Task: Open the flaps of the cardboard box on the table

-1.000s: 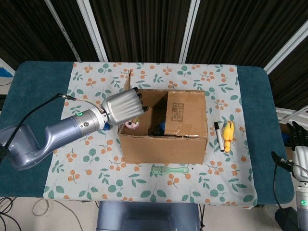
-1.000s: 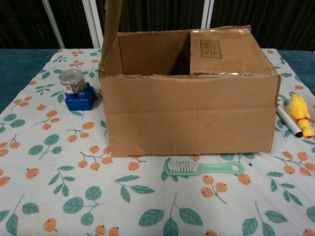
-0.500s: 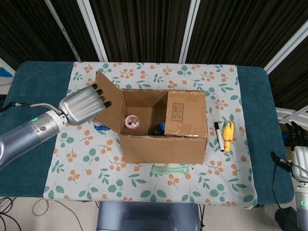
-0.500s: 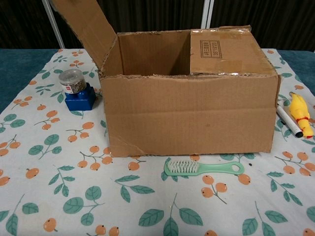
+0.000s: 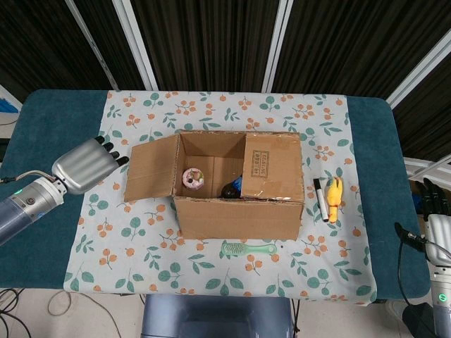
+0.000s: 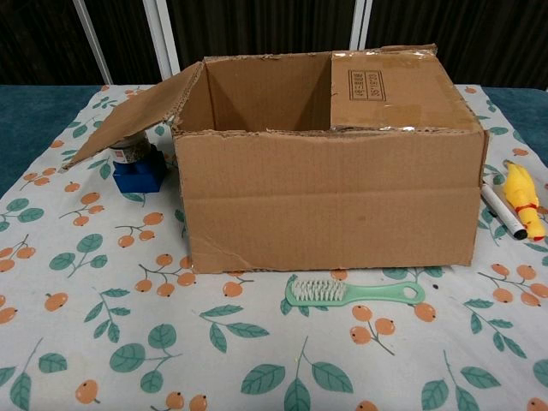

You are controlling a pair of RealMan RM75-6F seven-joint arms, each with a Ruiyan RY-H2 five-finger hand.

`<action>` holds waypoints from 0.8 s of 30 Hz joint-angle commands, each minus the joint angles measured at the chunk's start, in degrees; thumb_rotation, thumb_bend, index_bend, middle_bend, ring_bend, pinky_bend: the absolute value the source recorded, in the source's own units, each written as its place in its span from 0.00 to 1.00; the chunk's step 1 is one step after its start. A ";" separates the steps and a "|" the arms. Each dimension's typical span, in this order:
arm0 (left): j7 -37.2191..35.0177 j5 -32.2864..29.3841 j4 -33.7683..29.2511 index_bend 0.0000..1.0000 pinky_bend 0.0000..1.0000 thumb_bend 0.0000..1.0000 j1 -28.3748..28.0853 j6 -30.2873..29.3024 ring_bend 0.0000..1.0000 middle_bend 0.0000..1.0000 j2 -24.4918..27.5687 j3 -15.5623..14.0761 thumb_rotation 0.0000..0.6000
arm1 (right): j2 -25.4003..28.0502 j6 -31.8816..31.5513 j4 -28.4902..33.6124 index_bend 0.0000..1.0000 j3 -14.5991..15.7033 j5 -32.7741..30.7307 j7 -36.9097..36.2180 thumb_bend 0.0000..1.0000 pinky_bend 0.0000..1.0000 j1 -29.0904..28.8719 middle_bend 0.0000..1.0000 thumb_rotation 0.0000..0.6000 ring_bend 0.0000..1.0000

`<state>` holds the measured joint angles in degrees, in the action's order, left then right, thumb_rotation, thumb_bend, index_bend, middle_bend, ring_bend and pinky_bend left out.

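The cardboard box (image 5: 239, 208) (image 6: 330, 201) stands mid-table on the patterned cloth. Its left flap (image 5: 150, 169) (image 6: 133, 118) lies folded outward, about level. Its right flap (image 5: 273, 166) (image 6: 394, 86) still covers the box's right half. Inside the uncovered half lie a pink round thing (image 5: 192, 177) and a dark object (image 5: 231, 190). My left hand (image 5: 86, 163) hovers just left of the folded flap, fingers half curled, holding nothing. My right hand (image 5: 433, 204) shows at the far right edge, beyond the table, fingers apart and empty. Neither hand shows in the chest view.
A green hairbrush (image 5: 246, 248) (image 6: 351, 293) lies in front of the box. A marker (image 5: 320, 198) (image 6: 503, 210) and a yellow toy (image 5: 334, 197) (image 6: 522, 199) lie to its right. A blue-based jar (image 6: 137, 164) sits under the left flap.
The left flap has swung from upright down to lying outward. My left hand has drawn away to the left and let go of it. The right hand has not moved.
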<state>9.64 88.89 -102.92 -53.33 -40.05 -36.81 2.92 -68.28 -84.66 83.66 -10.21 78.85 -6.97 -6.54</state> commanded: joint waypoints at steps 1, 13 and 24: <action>0.07 -4.23 1.24 0.22 0.32 0.51 6.07 -7.62 0.25 0.34 -4.85 -0.17 1.00 | 0.06 0.13 -0.05 0.01 0.03 -0.05 0.14 0.36 0.22 -0.02 0.00 1.00 0.00; 6.89 -11.62 3.47 0.00 0.12 0.26 27.39 -37.11 0.03 0.01 -24.78 -2.38 1.00 | 0.80 -0.38 0.68 0.01 -1.13 -0.66 1.98 0.36 0.22 -0.41 0.00 1.00 0.00; 1.22 -13.24 11.75 0.00 0.10 0.26 34.45 -43.92 0.02 0.00 -35.39 -1.29 1.00 | 7.99 5.25 6.17 0.03 -3.82 0.98 7.37 0.47 0.22 -6.04 0.00 1.00 0.00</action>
<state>12.34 75.65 -92.07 -19.62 -83.22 -71.24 1.04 -62.14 -81.29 88.41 -13.31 79.14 -0.84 -10.97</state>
